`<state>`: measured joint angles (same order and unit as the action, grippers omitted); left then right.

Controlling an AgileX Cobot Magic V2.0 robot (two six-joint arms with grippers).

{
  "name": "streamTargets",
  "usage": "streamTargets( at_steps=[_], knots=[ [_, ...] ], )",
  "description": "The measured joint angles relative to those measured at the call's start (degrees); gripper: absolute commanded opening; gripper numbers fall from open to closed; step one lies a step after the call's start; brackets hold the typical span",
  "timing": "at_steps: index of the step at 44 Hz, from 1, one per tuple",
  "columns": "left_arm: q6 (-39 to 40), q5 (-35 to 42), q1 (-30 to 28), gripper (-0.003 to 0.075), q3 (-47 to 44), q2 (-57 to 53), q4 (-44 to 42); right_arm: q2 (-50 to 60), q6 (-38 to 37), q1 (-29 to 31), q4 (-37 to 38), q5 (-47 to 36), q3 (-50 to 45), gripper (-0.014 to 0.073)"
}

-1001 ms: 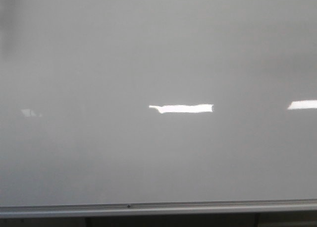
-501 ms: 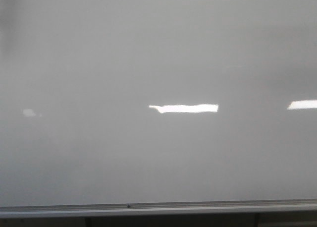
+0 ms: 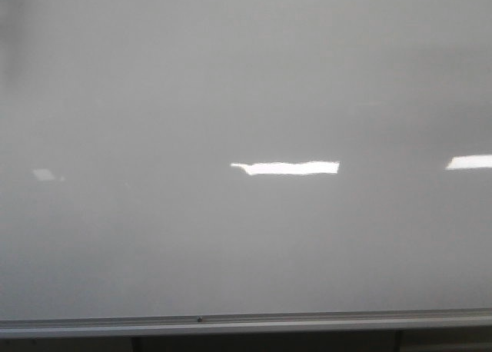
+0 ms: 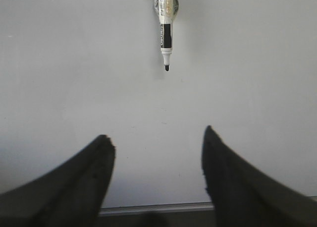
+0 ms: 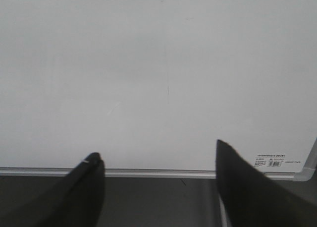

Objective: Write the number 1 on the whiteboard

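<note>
Both grippers, left [image 4: 156, 147] and right [image 5: 158, 172], gape empty over the board [image 3: 246, 75]; left should close squarely on the uncapped marker [image 4: 166, 36], upper centre.

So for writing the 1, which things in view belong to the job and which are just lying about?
Belongs to the job:
whiteboard, no black stroke on it yet
marker, uncapped, on the board
left gripper, open, empty
right gripper, open, empty

Just there:
label sticker in the board's corner
glare patches
</note>
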<state>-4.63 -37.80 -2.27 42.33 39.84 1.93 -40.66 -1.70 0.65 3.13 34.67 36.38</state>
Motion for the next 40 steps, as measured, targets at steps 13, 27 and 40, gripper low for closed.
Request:
streamTargets(
  at_steps=[13, 27, 40],
  knots=[
    [0.0, 2.2, 0.0, 0.0565, 3.1, 9.8, 0.0, 0.0, 0.0, 0.0, 0.0, 0.0, 0.0, 0.0612],
    [0.0, 5.3, 0.1, 0.0565, 11.2, 26.2, 0.7, 0.0, 0.0, 0.0, 0.0, -0.1, 0.0, 0.0612],
    [0.0, 6.6, 0.1, 0.0565, 18.9, 39.0, 2.7, 0.0, 0.0, 0.0, 0.0, -0.9, 0.0, 0.0612]
  ],
)
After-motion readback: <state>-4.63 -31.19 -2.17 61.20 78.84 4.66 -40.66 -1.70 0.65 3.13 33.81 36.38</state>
